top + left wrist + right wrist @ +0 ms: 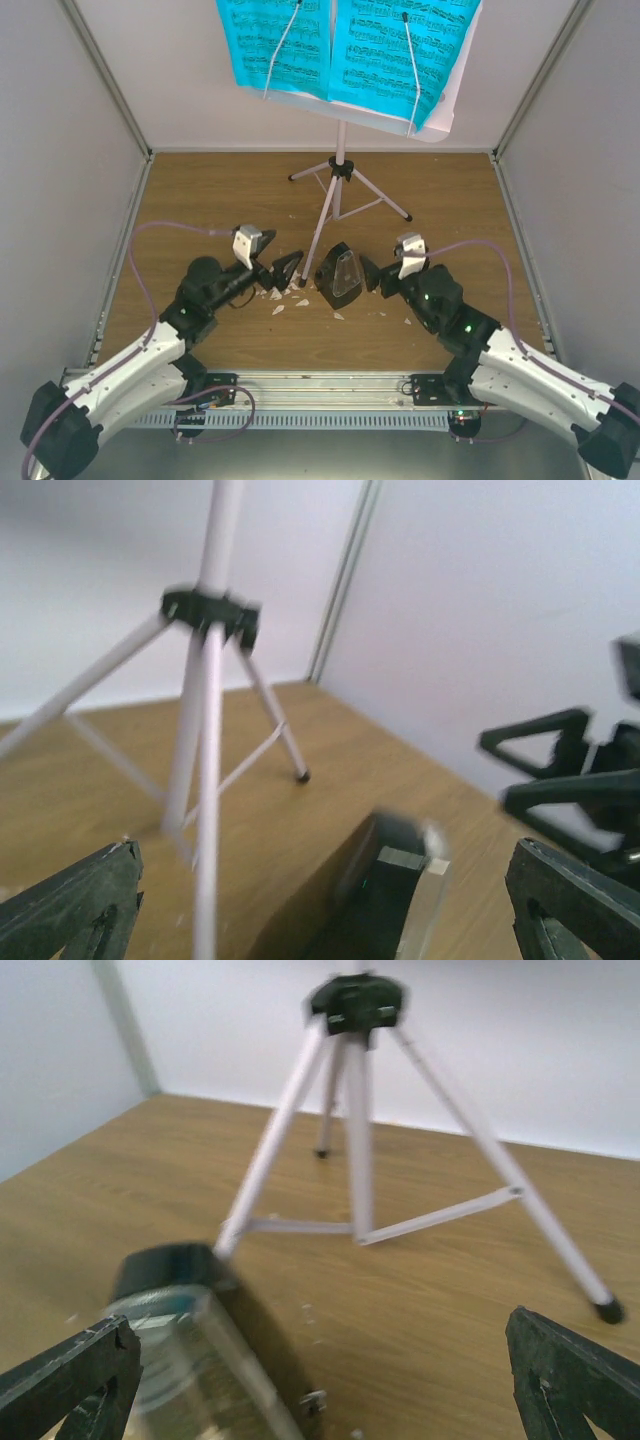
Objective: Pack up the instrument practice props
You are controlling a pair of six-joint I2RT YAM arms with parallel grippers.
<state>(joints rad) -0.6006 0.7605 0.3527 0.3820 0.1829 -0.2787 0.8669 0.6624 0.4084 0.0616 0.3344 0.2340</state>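
Note:
The pale pink music stand's tripod [338, 192] stands at the middle of the wooden floor. Bright blue sheets of music [345, 50] rest on its desk at the top of the overhead view. A small black metronome [340, 277] with a clear cover sits just right of the tripod's near leg. My left gripper [283, 275] is open just left of the metronome, holding nothing. My right gripper [378, 278] is open just right of it, also holding nothing. In the left wrist view the metronome [395, 900] lies between the wide fingers [80, 905]. In the right wrist view the metronome [190, 1360] is near the left finger [70, 1385].
Small white scraps [285, 300] lie on the floor around the metronome. Grey walls close in the left, right and back of the wooden floor [200, 200]. The tripod leg [208, 780] stands close in front of the left gripper.

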